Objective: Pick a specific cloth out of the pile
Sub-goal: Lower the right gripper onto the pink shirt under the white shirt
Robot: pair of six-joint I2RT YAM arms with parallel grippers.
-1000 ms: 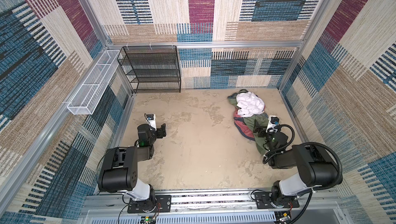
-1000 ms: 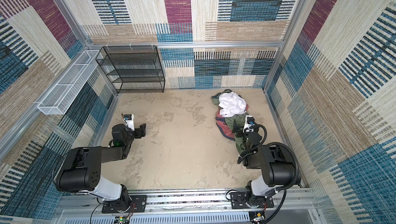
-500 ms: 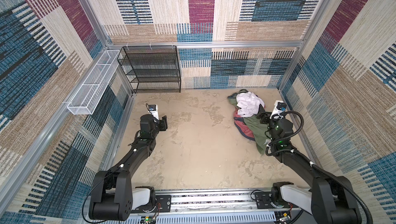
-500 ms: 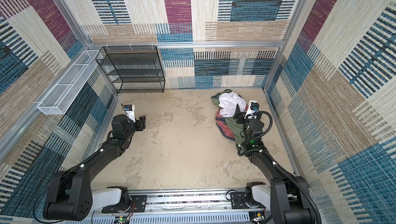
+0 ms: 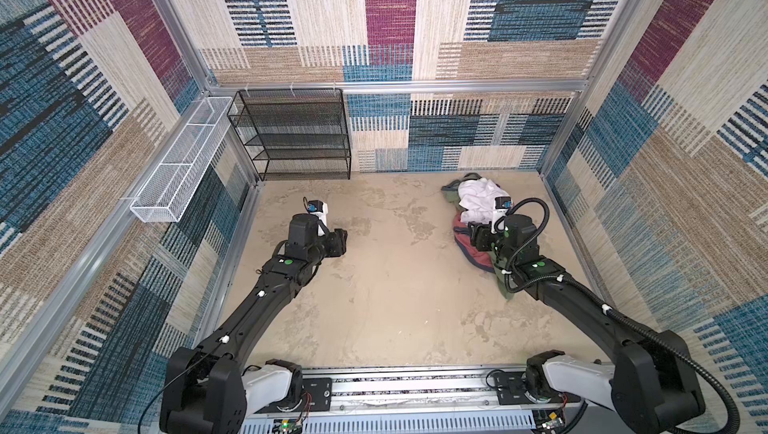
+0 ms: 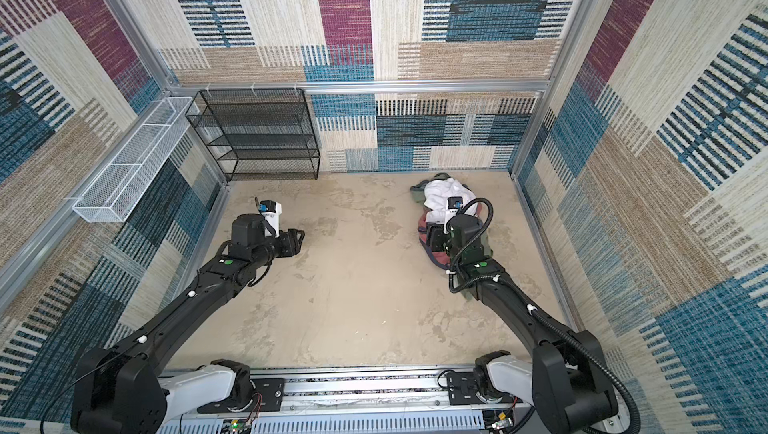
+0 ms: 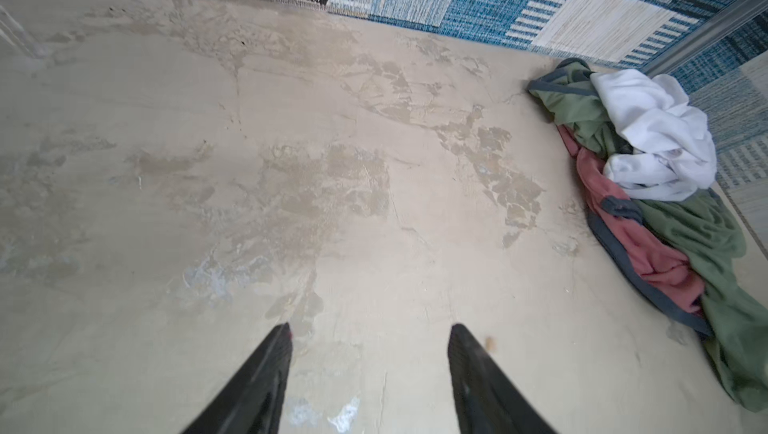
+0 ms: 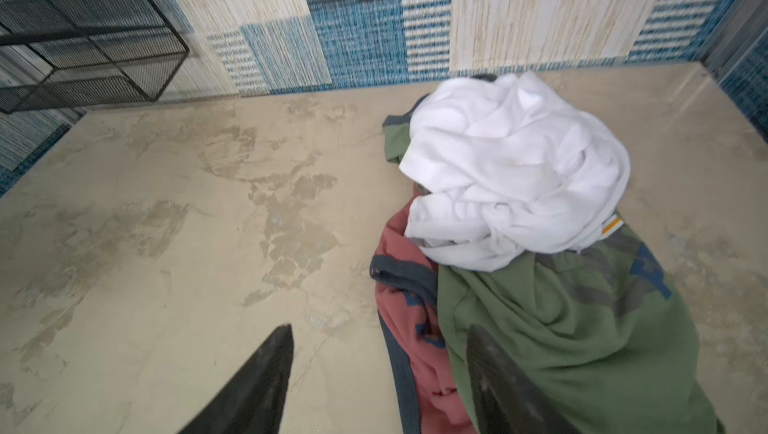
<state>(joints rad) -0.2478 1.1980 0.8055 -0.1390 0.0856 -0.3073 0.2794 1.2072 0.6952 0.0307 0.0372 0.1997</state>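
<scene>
The pile [image 5: 478,207] lies by the back right corner of the floor. The cloth [image 8: 405,315], faded red with dark blue trim, sits at the pile's near left edge, partly under an olive green garment [image 8: 582,328] and a white cloth [image 8: 515,170]. It also shows in both top views [image 5: 473,253] [image 6: 436,259] and the left wrist view [image 7: 648,245]. My right gripper [image 8: 380,332] hovers open over that edge: one finger over the olive garment, the other over bare floor, holding nothing. My left gripper [image 7: 370,328] is open over bare floor, far left of the pile [image 5: 343,240].
A black mesh shelf [image 5: 297,132] stands against the back wall at the left. A white wire basket [image 5: 178,162] hangs on the left wall. Carpeted walls enclose the sandy floor [image 5: 395,286]. The arms' rail [image 5: 395,386] runs along the front.
Both arms have raised their grippers and moved them toward each other. The right gripper has come over the pile's near edge; the left has moved inward over the floor.
</scene>
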